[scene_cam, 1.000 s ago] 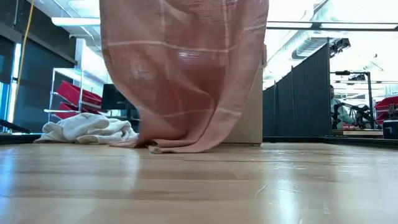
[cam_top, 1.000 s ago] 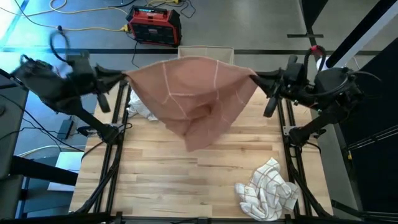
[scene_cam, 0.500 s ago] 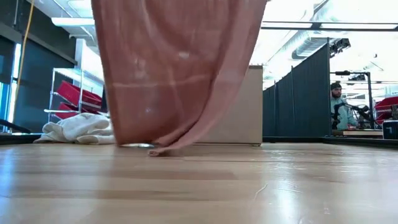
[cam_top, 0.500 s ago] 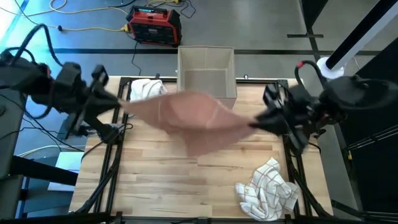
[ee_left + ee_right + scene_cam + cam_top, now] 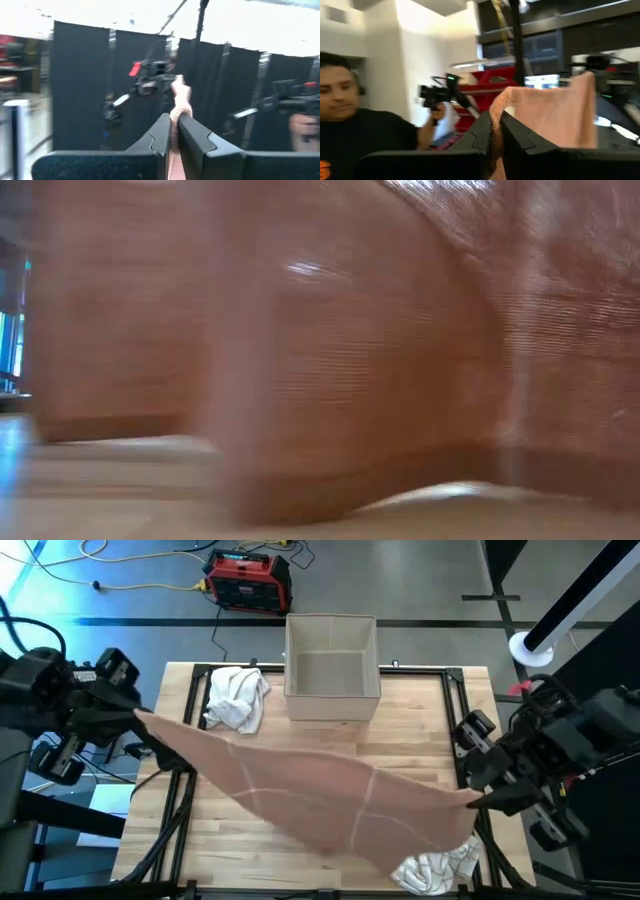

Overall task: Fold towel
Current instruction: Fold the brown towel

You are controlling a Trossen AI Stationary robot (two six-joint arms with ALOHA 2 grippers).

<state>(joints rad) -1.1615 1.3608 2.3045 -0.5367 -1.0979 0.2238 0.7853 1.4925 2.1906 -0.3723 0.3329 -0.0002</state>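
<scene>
A salmon-pink towel with pale lines hangs spread above the wooden table. It stretches between my left gripper off the table's left edge and my right gripper at the near right. Both grippers are shut on it. The towel sags in the middle, and in the low view the towel fills the picture, its lower edge down near the tabletop. My left gripper pinches an upper corner of the towel between its two fingers; a small tip of cloth sticks out past the fingertips. The fingers point about level. The towel runs away from them toward the other arm. My right gripper pinches the opposite upper corner between its two fingers, which point about level, a little upward. A bunched fold rises past the fingertips. The cloth spreads out from the hold and hangs below.
A white towel lies crumpled at the far left of the table. A checked white cloth at the near right is partly covered by the pink towel. An open box stands at the far middle. A person shows beyond the table.
Both grippers have swung from the table's far edge toward its near edge and apart, the left toward the left edge, the right toward the right edge, each turning. The towel has come with them across the table and now spreads wider between them, close to the low camera.
</scene>
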